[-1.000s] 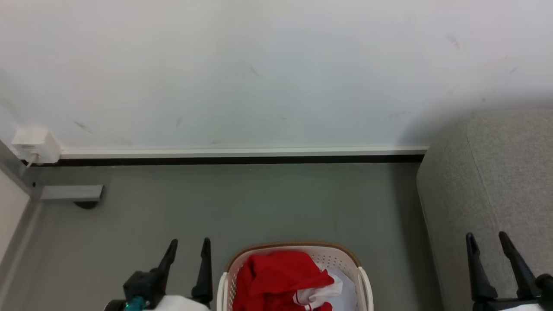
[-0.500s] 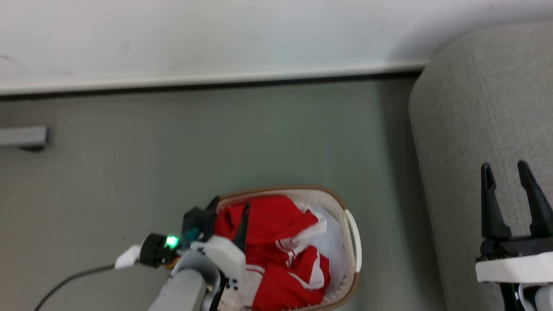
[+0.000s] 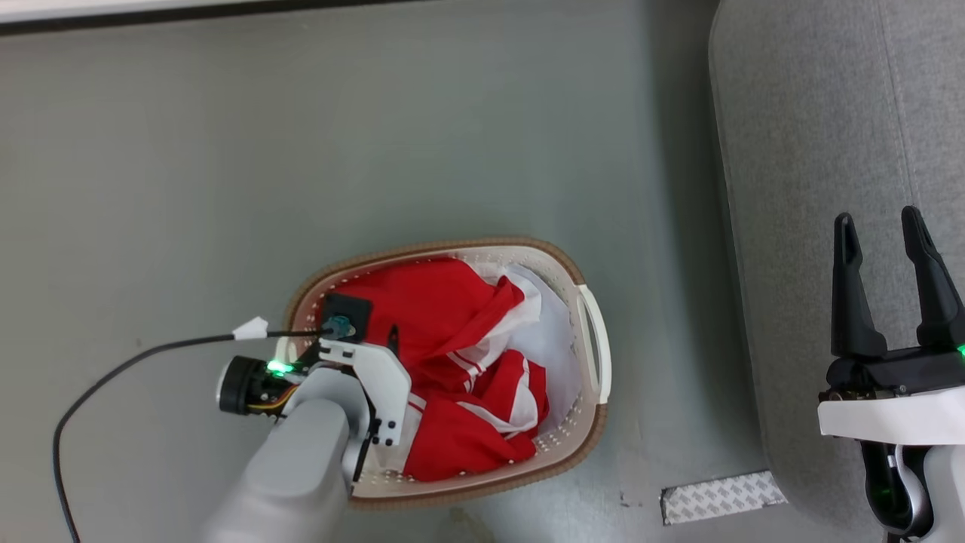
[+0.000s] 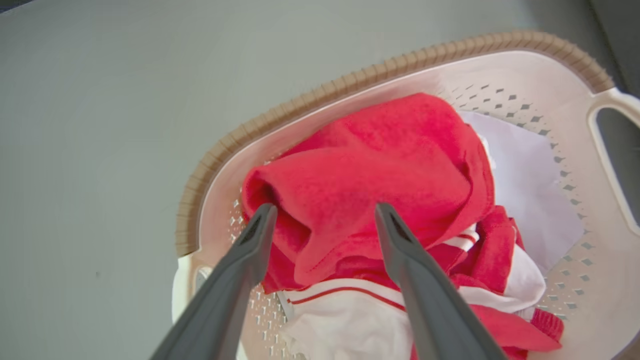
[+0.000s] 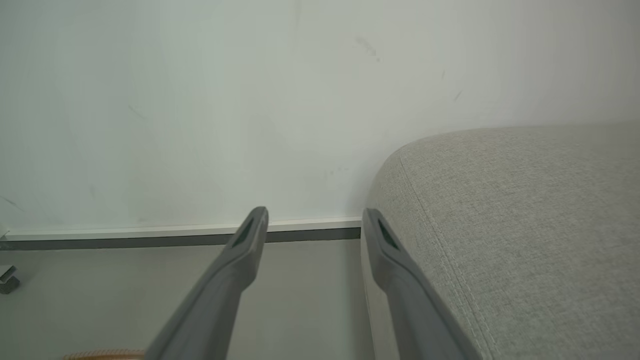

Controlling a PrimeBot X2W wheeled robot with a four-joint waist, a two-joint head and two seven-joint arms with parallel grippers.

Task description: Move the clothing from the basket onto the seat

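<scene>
We see the grey floor (image 3: 301, 151) as the widest open stretch. It runs bare from the baseboard (image 3: 151, 7) down to the basket and along its left side. The seat (image 3: 814, 151) fills the right side, and its rounded edge runs down the head view. A strip of floor lies between that edge and the basket (image 3: 452, 245). A pale textured patch (image 3: 722, 496) lies on the floor near the seat's lower corner.

The basket stands on the floor, well apart from the baseboard, with one handle (image 3: 595, 339) facing the seat. The clothing (image 3: 422, 302) lies bunched inside it and covers most of the bottom, beside a white cloth (image 3: 554, 339) on the seat side.

The left arm reaches in from the lower left, and its wrist is over the basket's left end. A black cable (image 3: 113, 362) trails from it across the floor. The left gripper (image 4: 325, 207) points down into the basket with its fingers spread on either side of a raised red fold. We cannot tell whether the tips touch it.

The right gripper (image 3: 878, 216) hangs over the seat with its fingers spread and pointing toward the wall (image 5: 200, 100).
</scene>
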